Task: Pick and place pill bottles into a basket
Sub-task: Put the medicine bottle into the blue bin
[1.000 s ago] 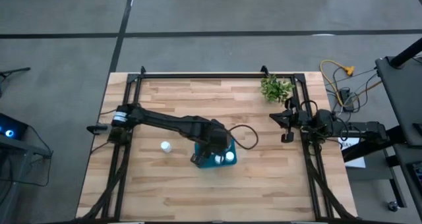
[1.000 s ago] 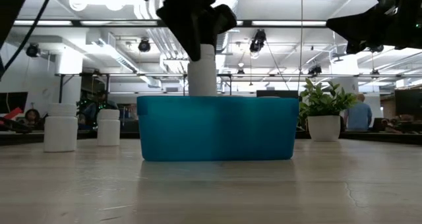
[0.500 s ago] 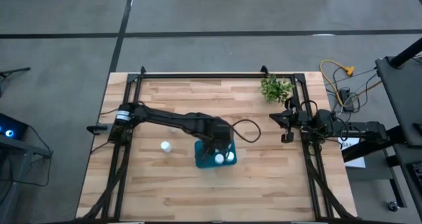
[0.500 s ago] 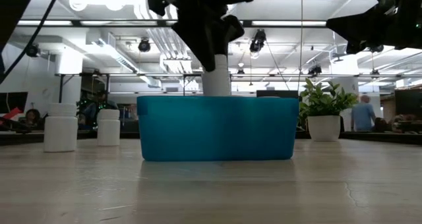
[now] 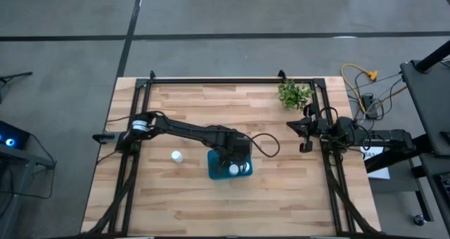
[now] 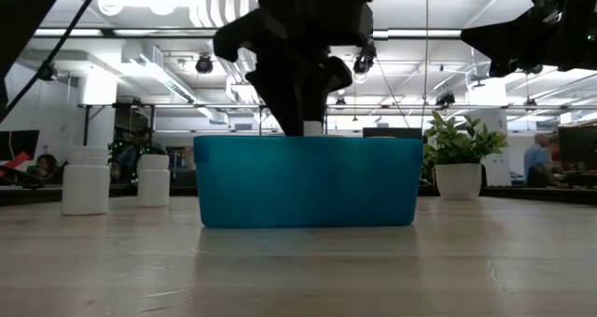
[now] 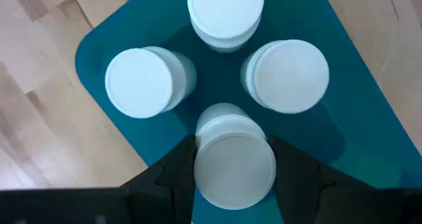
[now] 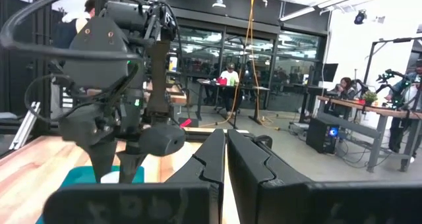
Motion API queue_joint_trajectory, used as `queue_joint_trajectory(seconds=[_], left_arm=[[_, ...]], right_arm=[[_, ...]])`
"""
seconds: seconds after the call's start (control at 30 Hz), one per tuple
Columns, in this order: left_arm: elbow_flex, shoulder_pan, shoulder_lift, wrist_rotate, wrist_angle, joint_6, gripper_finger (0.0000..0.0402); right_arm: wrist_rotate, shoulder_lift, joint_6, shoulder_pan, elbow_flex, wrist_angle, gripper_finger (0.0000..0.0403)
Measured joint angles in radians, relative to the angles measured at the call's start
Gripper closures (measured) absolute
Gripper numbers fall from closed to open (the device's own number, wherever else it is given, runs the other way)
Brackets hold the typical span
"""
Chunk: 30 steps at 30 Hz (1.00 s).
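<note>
The teal basket (image 5: 228, 166) stands mid-table; it also shows in the low view (image 6: 308, 182). My left gripper (image 7: 234, 178) is above it, shut on a white pill bottle (image 7: 234, 161) lowered among three other bottles (image 7: 146, 81) standing inside. In the low view only the held bottle's top (image 6: 312, 128) shows above the rim. Two more bottles (image 6: 86, 179) (image 6: 154, 179) stand on the table to the basket's left; the high view shows one (image 5: 176, 156). My right gripper (image 5: 304, 135) waits shut at the table's right edge. My left gripper pinches the bottle's two opposite sides (image 7: 198, 168) between its two fingers (image 7: 173, 178), at the cap end. The fingers come from above, pointing down. The bottle is upright inside the basket; whether it stands on the basket's floor I cannot tell.
A small green plant in a white pot (image 5: 294, 94) stands at the far right corner. A black frame rail (image 5: 225, 80) runs along the table's far edge. Bare wood lies in front of the basket.
My left gripper has gone toward the table's right edge over the basket and then down, staying shut on the bottle. The bottle, which stood mostly above the rim, is now sunk into the basket with only its top showing.
</note>
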<state>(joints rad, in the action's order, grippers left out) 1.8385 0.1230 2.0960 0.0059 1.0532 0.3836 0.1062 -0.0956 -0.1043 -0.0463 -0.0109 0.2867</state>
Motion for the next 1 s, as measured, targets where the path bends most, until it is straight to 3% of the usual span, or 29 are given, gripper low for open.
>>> queue_joint_trajectory(seconds=[0.63,0.87,1.0], left_arm=[[-0.001,-0.006,0.035,-0.019,-0.033,0.022,0.026],[-0.001,-0.006,0.034,-0.042,-0.033,0.016,0.0129],[-0.001,-0.006,0.034,-0.042,-0.032,0.015,0.0096]], right_arm=[[0.0,-0.001,0.0,0.0,0.0,-0.002,0.0394],[0.0,-0.001,0.0,0.0,0.0,-0.002,0.0394],[0.0,-0.001,0.0,0.0,0.0,-0.002,0.0394]])
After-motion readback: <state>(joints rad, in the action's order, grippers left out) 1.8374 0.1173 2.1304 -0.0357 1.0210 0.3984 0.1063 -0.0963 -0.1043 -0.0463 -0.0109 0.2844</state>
